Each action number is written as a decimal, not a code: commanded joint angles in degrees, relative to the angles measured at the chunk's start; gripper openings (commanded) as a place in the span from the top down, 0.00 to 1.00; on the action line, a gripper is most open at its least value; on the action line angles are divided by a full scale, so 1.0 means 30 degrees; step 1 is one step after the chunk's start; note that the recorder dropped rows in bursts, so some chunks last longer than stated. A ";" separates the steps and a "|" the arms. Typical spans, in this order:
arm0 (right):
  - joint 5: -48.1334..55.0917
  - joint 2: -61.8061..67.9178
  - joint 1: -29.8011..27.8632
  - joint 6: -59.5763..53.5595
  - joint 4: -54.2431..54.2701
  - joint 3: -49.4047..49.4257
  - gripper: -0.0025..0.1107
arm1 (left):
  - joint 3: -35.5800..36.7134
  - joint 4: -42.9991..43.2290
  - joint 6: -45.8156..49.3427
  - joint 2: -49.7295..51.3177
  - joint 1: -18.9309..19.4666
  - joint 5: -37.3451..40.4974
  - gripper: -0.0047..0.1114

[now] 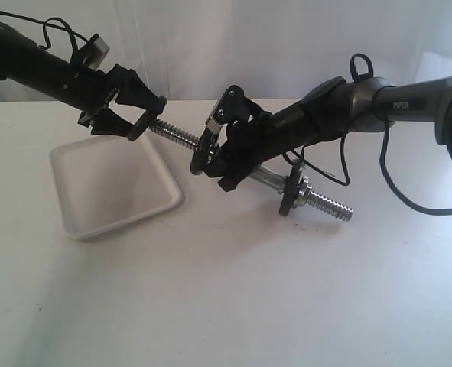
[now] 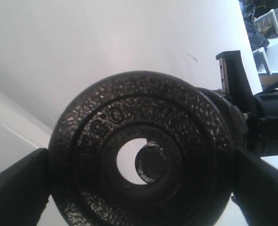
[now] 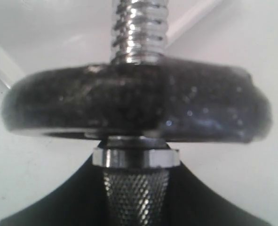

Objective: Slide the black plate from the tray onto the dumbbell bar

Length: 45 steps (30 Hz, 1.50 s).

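My left gripper [image 1: 144,122] is shut on a black plate [image 1: 151,121], gripping its rim and holding it upright at the threaded tip of the dumbbell bar [image 1: 176,136]. In the left wrist view the plate [image 2: 143,117] fills the space between the fingers [image 2: 16,188], and the bar's end [image 2: 151,165] shows through its hole, off centre. My right gripper [image 1: 229,159] is shut on the bar's knurled middle [image 3: 136,193], holding it sloped above the table. A second black disc [image 3: 134,103] sits on the bar against a chrome collar [image 3: 135,157]. A third disc [image 1: 291,195] sits near the far threaded end.
The white tray [image 1: 115,187] lies on the table under my left gripper, with nothing in it. The bar's far threaded end [image 1: 331,206] hangs low over the white table. A black cable [image 1: 409,202] loops down from the right arm.
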 commanded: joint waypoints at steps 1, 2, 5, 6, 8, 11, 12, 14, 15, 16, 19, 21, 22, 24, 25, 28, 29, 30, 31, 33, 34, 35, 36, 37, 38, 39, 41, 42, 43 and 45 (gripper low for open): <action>-0.0168 -0.0087 0.0051 -0.0705 0.2802 -0.0140 0.98 | -0.0076 -0.1607 -0.0451 -0.0534 -0.0381 0.1814 0.96; -0.0225 -0.0087 0.0051 -0.0705 0.2802 -0.0140 0.98 | -0.0076 -0.1607 -0.0451 -0.0534 -0.0381 0.1814 0.96; -0.0471 -0.0087 0.0051 -0.0742 0.2802 -0.0140 0.98 | -0.0076 -0.1607 -0.0754 -0.0534 -0.0387 0.1814 0.96; -0.0575 -0.0087 0.0051 -0.0742 0.2802 -0.0140 0.98 | -0.0076 -0.1607 -0.0874 -0.0534 -0.0422 0.1814 0.96; -0.0759 -0.0087 0.0051 -0.0742 0.2802 -0.0140 0.98 | -0.0076 -0.1653 -0.1108 -0.0534 -0.0455 0.1814 0.96; -0.0712 -0.0087 0.0051 -0.0855 0.2955 -0.0140 0.98 | -0.0076 -0.1701 -0.1154 -0.0534 -0.0598 0.1814 0.96; -0.0625 -0.0087 0.0051 -0.0990 0.3113 -0.0140 0.98 | -0.0076 -0.1701 -0.1154 -0.0534 -0.0676 0.1814 0.96; -0.0417 -0.0087 0.0051 -0.1278 0.3518 -0.0140 0.98 | -0.0076 -0.1701 -0.1154 -0.0534 -0.0860 0.1814 0.96; -0.0371 -0.0087 0.0051 -0.1309 0.3562 -0.0140 0.98 | -0.0076 -0.1701 -0.1154 -0.0534 -0.0937 0.1814 0.96; -0.0262 -0.0087 0.0051 -0.1429 0.3698 -0.0140 0.98 | -0.0076 -0.1701 -0.1154 -0.0534 -0.0996 0.1814 0.96; -0.0121 -0.0087 0.0051 -0.1615 0.3852 -0.0140 0.98 | -0.0076 -0.1701 -0.1154 -0.0534 -0.1070 0.1814 0.96; -0.0021 -0.0087 0.0051 -0.1815 0.3956 -0.0140 0.98 | -0.0076 -0.1701 -0.1231 -0.0534 -0.1067 0.1814 0.96; 0.0073 -0.0087 0.0051 -0.2037 0.4001 -0.0140 0.98 | -0.0076 -0.1701 -0.1231 -0.0534 -0.1067 0.1814 0.96; 0.0251 -0.0087 0.0051 -0.2387 0.4074 -0.0140 0.98 | -0.0076 -0.1390 -0.1456 -0.0534 -0.1067 0.1814 0.96; 0.0301 -0.0087 0.0051 -0.2647 0.4207 -0.0140 0.98 | -0.0076 -0.1291 -0.1671 -0.0534 -0.1067 0.1814 0.96; 0.0424 -0.0087 0.0051 -0.3258 0.4415 -0.0140 0.98 | -0.0076 -0.1289 -0.1681 -0.0612 -0.0991 0.1814 0.96; 0.0536 -0.0087 0.0051 -0.3424 0.4537 -0.0140 0.98 | -0.0076 -0.1289 -0.1680 -0.0612 -0.0919 0.1814 0.96; 0.0710 -0.0087 0.0051 -0.3756 0.4684 -0.0140 0.98 | -0.0076 -0.1410 -0.1680 -0.0612 -0.0899 0.1814 0.96; 0.0878 -0.0087 0.0051 -0.3983 0.4829 -0.0140 0.98 | -0.0076 -0.1516 -0.1680 -0.0612 -0.0861 0.1814 0.96; 0.1162 -0.0087 0.0051 -0.4422 0.5039 -0.0140 0.98 | -0.0076 -0.1552 -0.1680 -0.0651 -0.0699 0.1814 0.96; 0.1200 -0.0087 0.0051 -0.4700 0.5293 -0.0140 0.98 | -0.0076 -0.1594 -0.1680 -0.0652 -0.0653 0.1814 0.96; 0.1200 -0.0087 0.0051 -0.4913 0.5476 -0.0140 0.98 | -0.0076 -0.1703 -0.1680 -0.0739 -0.0612 0.1814 0.96; 0.1200 -0.0087 0.0051 -0.5105 0.5600 -0.0140 0.98 | -0.0076 -0.1704 -0.1680 -0.0776 -0.0565 0.1814 0.96; 0.1345 -0.0087 0.0051 -0.5723 0.5837 -0.0140 0.98 | -0.0076 -0.1750 -0.1680 -0.0825 -0.0563 0.1814 0.96; 0.1517 -0.0087 0.0051 -0.6239 0.6031 -0.0140 0.98 | -0.0076 -0.1750 -0.1680 -0.0886 -0.0532 0.1814 0.96; 0.1593 -0.0087 0.0051 -0.6789 0.6240 -0.0140 0.98 | -0.0076 -0.1897 -0.1680 -0.1023 -0.0445 0.1814 0.96; 0.1575 -0.0087 0.0051 -0.7694 0.6940 -0.0140 0.98 | -0.0076 -0.2349 -0.1680 -0.1276 -0.0352 0.1814 0.96; 0.1479 -0.0087 0.0051 -0.7676 0.7023 -0.0226 0.98 | -0.0076 -0.2479 -0.1680 -0.1395 -0.0352 0.1814 0.96; 0.1432 -0.0087 0.0051 -0.7676 0.7023 -0.0360 0.98 | -0.0076 -0.2617 -0.1680 -0.1545 -0.0352 0.1814 0.96; 0.1514 -0.0087 0.0051 -0.7676 0.7023 -0.0461 0.98 | -0.0076 -0.2944 -0.1680 -0.1709 -0.0352 0.1814 0.96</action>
